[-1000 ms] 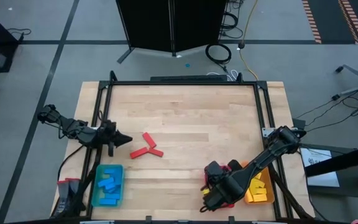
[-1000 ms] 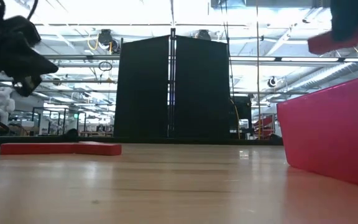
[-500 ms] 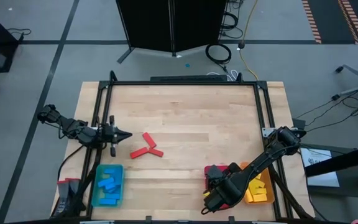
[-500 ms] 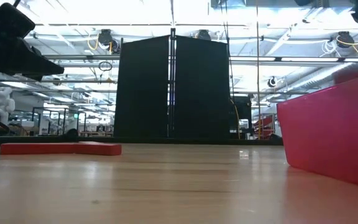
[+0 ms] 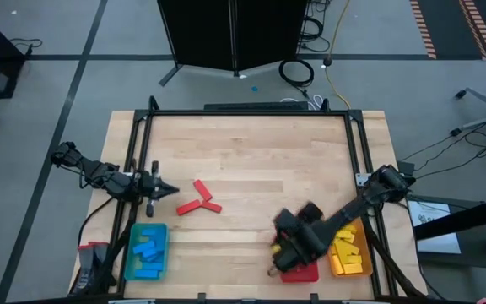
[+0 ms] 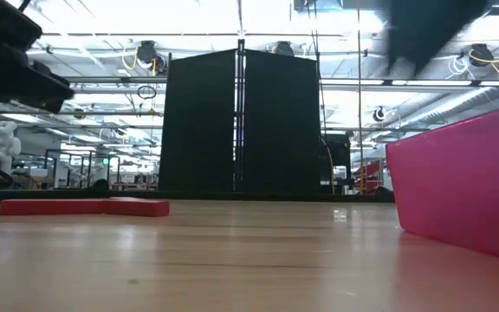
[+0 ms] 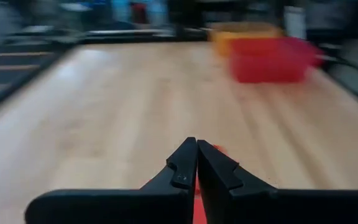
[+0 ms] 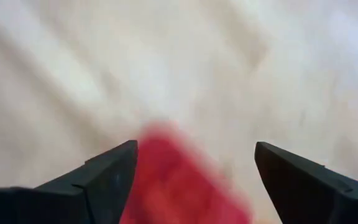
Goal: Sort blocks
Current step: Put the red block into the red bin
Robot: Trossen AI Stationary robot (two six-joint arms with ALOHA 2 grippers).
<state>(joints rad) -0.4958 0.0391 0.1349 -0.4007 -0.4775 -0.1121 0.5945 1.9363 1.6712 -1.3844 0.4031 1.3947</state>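
Three red blocks [image 5: 198, 199] lie flat on the wooden table in a Y shape; the low view shows them as a flat strip [image 6: 85, 206]. My left gripper [image 5: 169, 191] hovers shut just left of them, a red block's edge [image 7: 201, 202] showing under its tips [image 7: 196, 163]. My right gripper [image 5: 273, 263] stands open at the far left side of the red tray [image 5: 304, 272]. A blurred red shape [image 8: 179, 180] lies below its spread fingers; whether tray or block, I cannot tell. Blue blocks fill the blue tray [image 5: 146, 252], and yellow blocks fill the orange tray [image 5: 350, 255].
A black frame [image 5: 243, 112] borders the table's far, left and right sides. The red tray's wall [image 6: 462, 186] stands close at the right in the low view. Bare wood spreads across the middle and far half of the table [image 5: 260, 160].
My right gripper has moved a little at the red tray, toward the table's far side. The red block seen at it in the low view a second ago no longer shows there. My left gripper has rolled about its own axis while staying in place.
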